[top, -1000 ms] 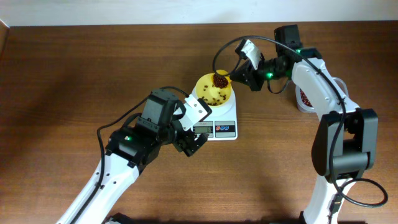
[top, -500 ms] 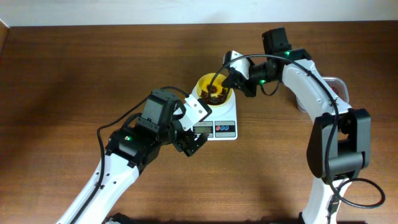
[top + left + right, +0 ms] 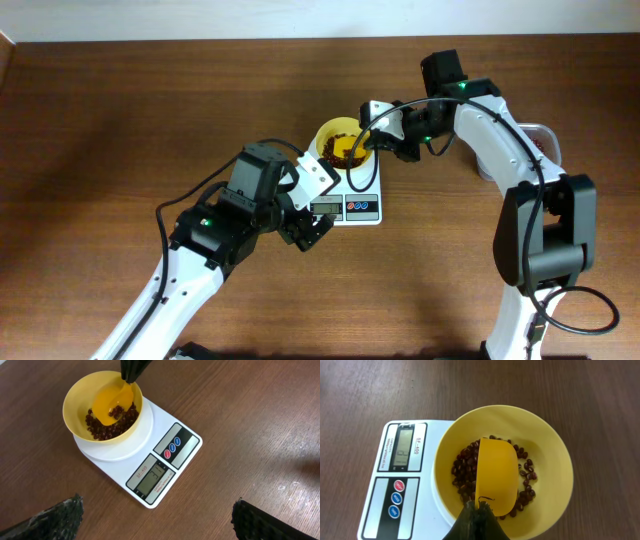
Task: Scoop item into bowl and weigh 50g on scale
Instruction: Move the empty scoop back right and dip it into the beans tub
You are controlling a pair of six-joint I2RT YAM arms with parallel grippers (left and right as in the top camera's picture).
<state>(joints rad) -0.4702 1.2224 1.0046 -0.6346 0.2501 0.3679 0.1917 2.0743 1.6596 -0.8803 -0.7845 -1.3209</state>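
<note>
While right claw (image 3: 477, 521) clamps scoop (image 3: 495, 472) (its length pointing into bowl (image 3: 555, 480)), left claw (image 3: 160, 522) gapes empty

Seen from overhead, the left arm (image 3: 190, 250) reaches up from the lower left with its wrist angled forward and down. The left gripper (image 3: 157, 515) hangs with its black fingers (image 3: 60, 519) spread wide and nothing between them. The right arm (image 3: 510, 140) stands at the right side, bends at the elbow and stretches leftward, wrist tipped down, the right gripper (image 3: 372, 138) pinched tight on the handle of a yellow scoop (image 3: 495, 472).
</note>
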